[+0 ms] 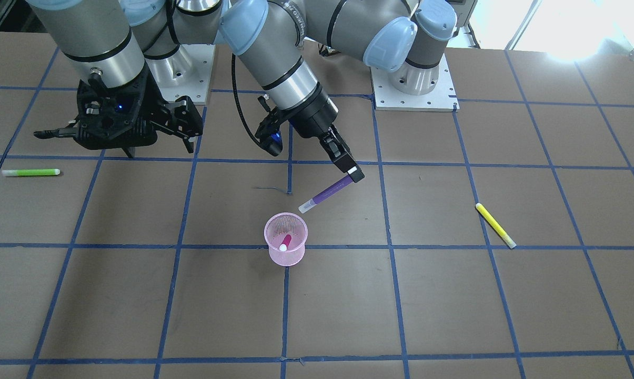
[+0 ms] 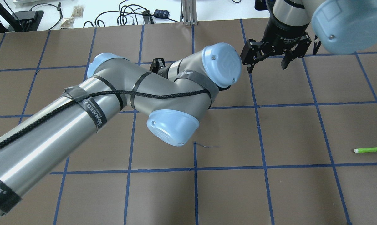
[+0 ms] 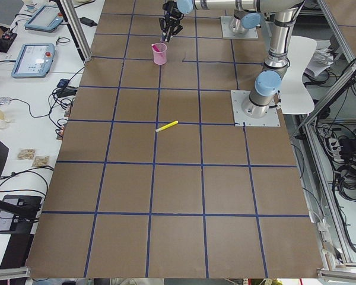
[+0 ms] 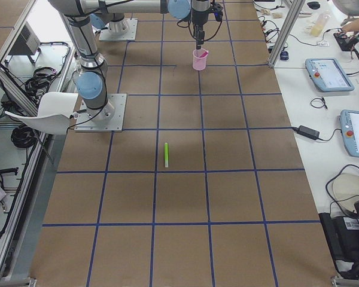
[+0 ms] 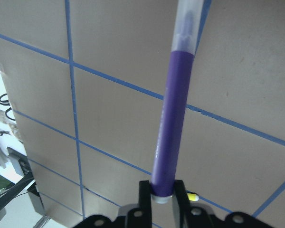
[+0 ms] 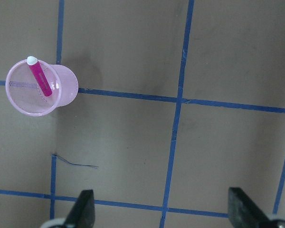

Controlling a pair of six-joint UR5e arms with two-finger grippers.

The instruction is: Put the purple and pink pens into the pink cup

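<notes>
The pink mesh cup [image 1: 285, 239] stands upright near the table's middle. The pink pen [image 1: 285, 243] leans inside it. My left gripper [image 1: 354, 175] is shut on the purple pen [image 1: 327, 193] and holds it tilted above the table, its clear-capped tip just behind and beside the cup's rim. The left wrist view shows the pen [image 5: 173, 128] clamped between the fingers. My right gripper [image 1: 119, 145] is open and empty, hovering well off to the cup's side. Its wrist view shows the cup [image 6: 61, 90] with the pink pen [image 6: 40, 80]. In the overhead view my left arm hides the cup.
A green pen [image 1: 31, 172] lies on the table near the right gripper's side. A yellow pen [image 1: 495, 225] lies on the left arm's side. The brown table has blue tape grid lines. The arm bases [image 1: 414, 89] are behind the cup.
</notes>
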